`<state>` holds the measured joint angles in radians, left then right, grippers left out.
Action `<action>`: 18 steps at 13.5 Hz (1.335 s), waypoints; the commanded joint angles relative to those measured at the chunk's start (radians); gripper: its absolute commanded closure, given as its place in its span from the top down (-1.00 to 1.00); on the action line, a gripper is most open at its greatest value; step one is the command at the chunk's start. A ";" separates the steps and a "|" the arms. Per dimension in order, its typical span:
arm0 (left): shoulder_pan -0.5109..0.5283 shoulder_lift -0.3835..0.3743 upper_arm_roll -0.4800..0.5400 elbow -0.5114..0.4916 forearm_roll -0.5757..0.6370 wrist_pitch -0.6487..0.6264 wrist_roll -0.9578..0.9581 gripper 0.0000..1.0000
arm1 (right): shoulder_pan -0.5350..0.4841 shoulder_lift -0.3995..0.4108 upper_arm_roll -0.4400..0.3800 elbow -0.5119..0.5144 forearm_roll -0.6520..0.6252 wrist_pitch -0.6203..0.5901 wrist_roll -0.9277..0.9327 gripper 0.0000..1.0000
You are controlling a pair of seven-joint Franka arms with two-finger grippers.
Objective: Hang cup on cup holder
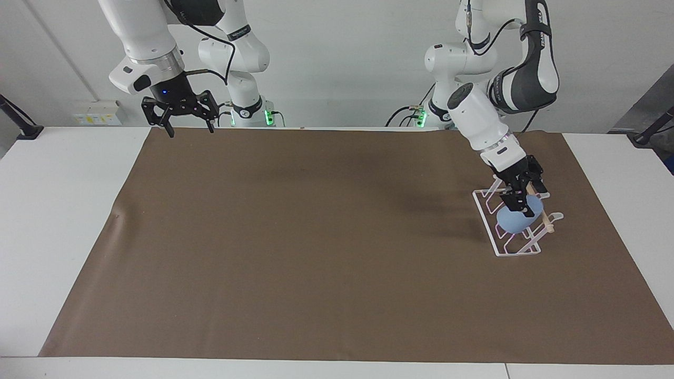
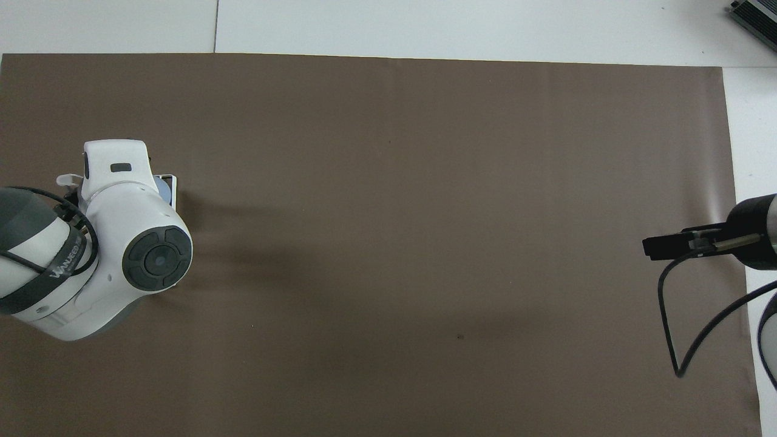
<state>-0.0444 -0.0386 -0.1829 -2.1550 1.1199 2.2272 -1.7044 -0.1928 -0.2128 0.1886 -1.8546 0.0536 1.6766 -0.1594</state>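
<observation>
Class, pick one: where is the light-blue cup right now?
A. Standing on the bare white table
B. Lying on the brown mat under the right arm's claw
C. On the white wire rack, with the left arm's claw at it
C: the cup sits among the rack prongs, under the left claw.

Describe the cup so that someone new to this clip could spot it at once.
On the brown mat, toward the left arm's end of the table, stands a white wire cup holder. The cup sits among its prongs under the left hand: light blue, handleless.

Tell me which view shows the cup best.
The facing view: the cup sits on the cup holder with the left gripper at it. Overhead, the left arm hides all but a sliver.
</observation>
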 commanded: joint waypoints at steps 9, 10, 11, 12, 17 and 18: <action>-0.009 0.042 -0.003 0.124 -0.251 0.071 0.074 1.00 | -0.043 -0.020 0.008 -0.006 -0.014 0.012 -0.019 1.00; -0.015 0.040 -0.012 0.145 -0.306 0.069 0.077 1.00 | -0.043 -0.020 0.003 -0.008 -0.012 0.012 -0.003 1.00; -0.024 0.036 -0.013 0.165 -0.383 0.065 0.106 1.00 | -0.045 -0.020 0.000 -0.008 -0.012 0.014 0.056 1.00; -0.026 0.028 -0.013 0.185 -0.461 0.057 0.155 1.00 | -0.045 -0.020 0.000 -0.008 -0.012 0.017 0.096 1.00; -0.022 0.002 -0.013 0.248 -0.744 -0.029 0.455 1.00 | -0.045 -0.020 0.000 -0.008 -0.014 0.020 0.095 1.00; -0.018 -0.006 -0.013 0.250 -0.785 -0.050 0.520 1.00 | -0.045 -0.020 -0.001 -0.008 -0.014 0.020 0.093 1.00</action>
<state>-0.0610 -0.0302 -0.2014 -1.9176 0.4087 2.2286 -1.2976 -0.2251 -0.2180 0.1807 -1.8529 0.0536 1.6834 -0.0742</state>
